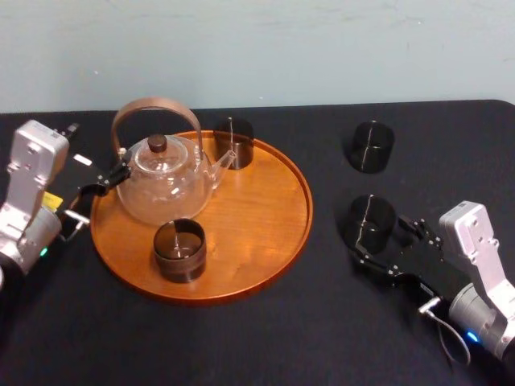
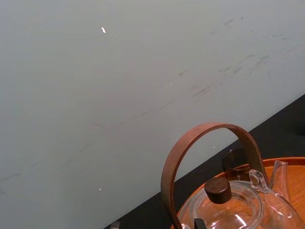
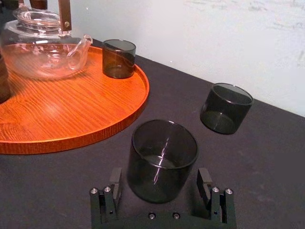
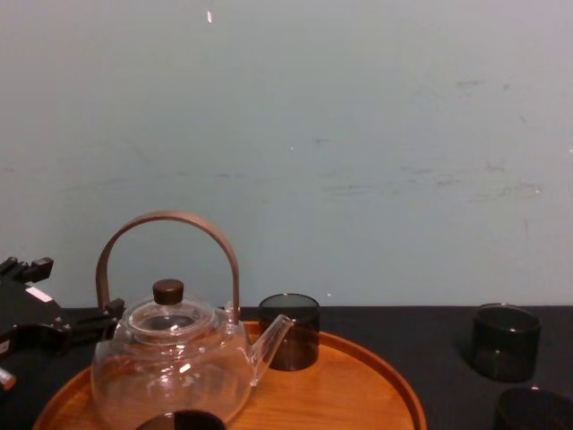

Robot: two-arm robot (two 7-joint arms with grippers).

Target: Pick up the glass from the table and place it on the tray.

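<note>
Two dark smoky glasses stand on the black table (image 1: 322, 338) to the right of the tray. The nearer glass (image 1: 371, 223) (image 3: 164, 160) stands upright between the fingers of my right gripper (image 1: 386, 240) (image 3: 159, 183). That gripper is open, with a finger on each side and small gaps to the glass. The farther glass (image 1: 371, 146) (image 3: 226, 109) stands alone behind it. The round orange-brown tray (image 1: 298, 233) (image 3: 138, 100) lies left of centre. My left gripper (image 1: 95, 195) is open at the tray's left rim, beside the teapot.
On the tray stand a glass teapot (image 1: 163, 181) (image 4: 175, 367) with a brown hoop handle, a dark glass at the back (image 1: 233, 143) and another at the front (image 1: 179, 249). The tray's front-right part is bare wood. A pale wall closes the table's far edge.
</note>
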